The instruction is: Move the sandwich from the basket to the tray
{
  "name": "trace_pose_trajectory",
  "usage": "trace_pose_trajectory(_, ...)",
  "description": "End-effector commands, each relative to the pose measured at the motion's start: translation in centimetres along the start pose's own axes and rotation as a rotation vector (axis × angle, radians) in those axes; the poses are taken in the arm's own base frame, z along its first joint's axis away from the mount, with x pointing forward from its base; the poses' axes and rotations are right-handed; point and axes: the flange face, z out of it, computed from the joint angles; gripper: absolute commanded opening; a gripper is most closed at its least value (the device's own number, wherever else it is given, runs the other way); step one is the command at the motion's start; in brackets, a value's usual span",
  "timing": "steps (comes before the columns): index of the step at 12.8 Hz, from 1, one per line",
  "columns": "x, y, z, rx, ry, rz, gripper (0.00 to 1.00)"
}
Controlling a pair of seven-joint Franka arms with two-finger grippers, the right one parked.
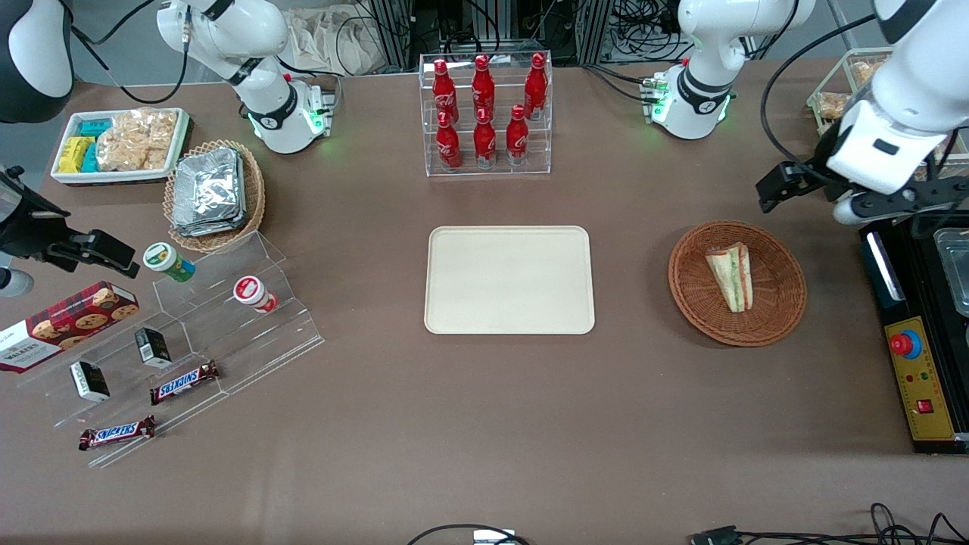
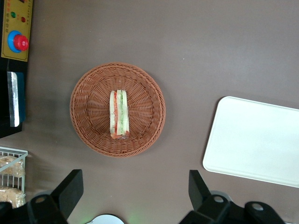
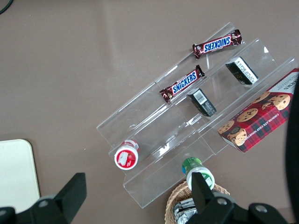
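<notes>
The sandwich (image 1: 731, 276) (image 2: 118, 114), a pale wedge with green and red-orange layers, lies in the middle of the round reddish-brown basket (image 1: 780, 314) (image 2: 88, 135). The cream tray (image 1: 509, 279) (image 2: 254, 140) lies flat beside the basket, toward the middle of the table, with nothing on it. My gripper (image 2: 134, 176) hangs open high over bare table, just outside the basket's rim on the side farther from the front camera. Its fingers (image 2: 70, 186) are wide apart and hold nothing.
A black control box with a red button (image 1: 907, 344) (image 2: 18, 43) stands beside the basket at the working arm's end. An acrylic rack of red bottles (image 1: 486, 113) stands farther from the front camera than the tray. Snack stands and a foil-packet basket (image 1: 213, 193) lie toward the parked arm's end.
</notes>
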Motion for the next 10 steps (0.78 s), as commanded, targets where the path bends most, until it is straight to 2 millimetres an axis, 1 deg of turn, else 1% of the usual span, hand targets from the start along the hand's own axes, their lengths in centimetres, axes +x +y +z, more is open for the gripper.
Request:
trace_pose_trajectory(1,-0.4,0.1,-1.0,-0.008,-0.010,-0.013,1.00)
trace_pose_trajectory(6,-0.6,-0.1,-1.1,-0.001,-0.026,-0.013,1.00)
trace_pose_trajectory(8,-0.8,-0.6,-0.2,0.011,-0.064,-0.017,1.00)
trace_pose_trajectory(9,-0.9,-1.1,1.1,0.019,-0.084,-0.027,1.00)
trace_pose_trajectory(10,-1.3,-2.9,2.3,0.023,-0.101,-0.059,1.00)
